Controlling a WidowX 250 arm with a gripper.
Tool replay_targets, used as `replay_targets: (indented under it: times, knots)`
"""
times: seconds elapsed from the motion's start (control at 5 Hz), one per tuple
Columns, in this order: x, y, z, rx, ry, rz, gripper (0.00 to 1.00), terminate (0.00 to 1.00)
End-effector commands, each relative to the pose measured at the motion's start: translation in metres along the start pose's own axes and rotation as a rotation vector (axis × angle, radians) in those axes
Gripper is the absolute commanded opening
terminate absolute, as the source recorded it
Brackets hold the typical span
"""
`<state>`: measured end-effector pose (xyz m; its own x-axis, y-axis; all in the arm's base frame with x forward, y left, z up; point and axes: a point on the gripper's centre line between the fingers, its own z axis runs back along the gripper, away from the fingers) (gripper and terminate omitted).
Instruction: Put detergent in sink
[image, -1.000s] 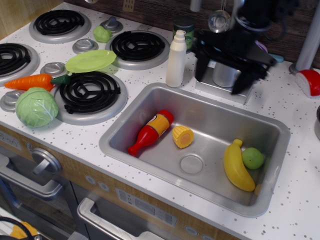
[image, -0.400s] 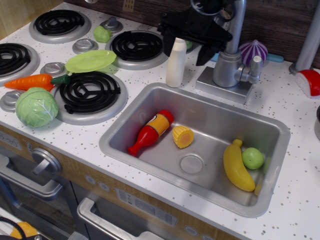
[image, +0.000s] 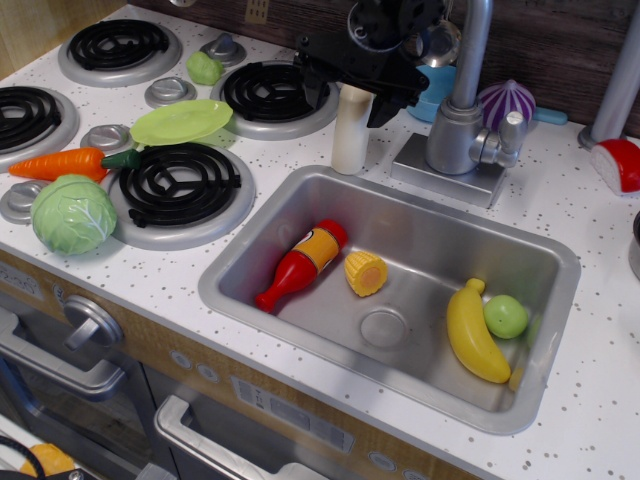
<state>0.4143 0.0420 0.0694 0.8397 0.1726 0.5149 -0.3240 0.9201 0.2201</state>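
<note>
Steel sink (image: 300, 200) holds ketchup bottle (image: 300, 264), corn (image: 366, 273), banana (image: 473, 333), lime (image: 506, 316).

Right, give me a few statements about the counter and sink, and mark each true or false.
1. The detergent stands upright on the counter, outside the sink. True.
2. The gripper is over the top of the detergent. True.
3. The ketchup bottle stands on the stove. False: it lies in the sink.
4. The banana and the green fruit are in the sink. True.
5. The carrot lies in the sink. False: it lies on the stovetop, beside the cabbage.
6. The green plate holds the corn. False: the corn is in the sink.
</note>
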Motion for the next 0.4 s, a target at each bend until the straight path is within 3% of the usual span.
replay_targets:
  times: [0.0, 0.2]
  knots:
    - [0.017, 0.005, -0.007, -0.010, -0.078, 0.031, 1.00, 0.00]
    - [0.022, 0.007, -0.022, -0.027, -0.104, 0.033, 1.00, 0.00]
